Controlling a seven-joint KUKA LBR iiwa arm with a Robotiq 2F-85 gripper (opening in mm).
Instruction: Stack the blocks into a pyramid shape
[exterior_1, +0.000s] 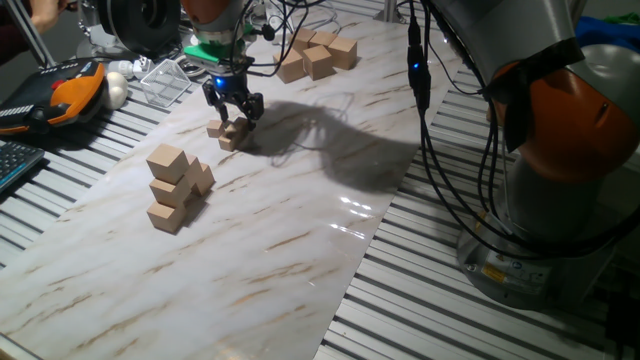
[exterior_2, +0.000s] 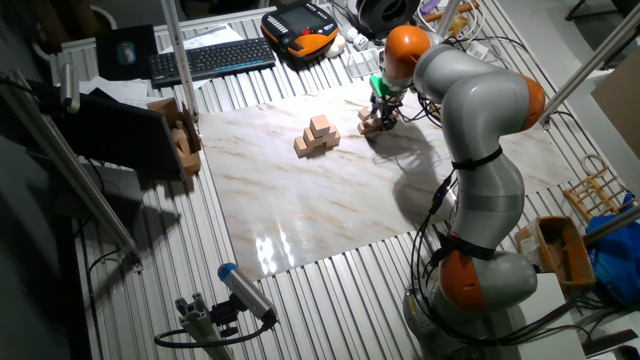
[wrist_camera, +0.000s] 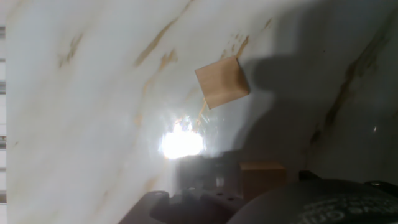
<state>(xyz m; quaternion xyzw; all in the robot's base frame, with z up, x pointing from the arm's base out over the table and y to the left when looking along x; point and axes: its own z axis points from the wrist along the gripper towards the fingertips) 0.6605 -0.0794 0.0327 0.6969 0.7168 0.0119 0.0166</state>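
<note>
Wooden blocks (exterior_1: 228, 133) are light, stiff and a bit slick, so pinch two opposite flat faces. They sit on the marble desk (exterior_1: 300, 250) under the claw (exterior_1: 233, 108); can't tell if it's gripping one.

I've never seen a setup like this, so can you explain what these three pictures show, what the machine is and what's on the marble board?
It is a grey and orange robot arm with a two-fingered hand. Two pictures come from fixed cameras on different sides of the table; the third looks down from the hand itself. On the marble board lie two small wooden blocks under the hand, a finished-looking pile of bigger cubes, and more cubes at the far edge. Whether the hand grips a block is not clear.
</note>
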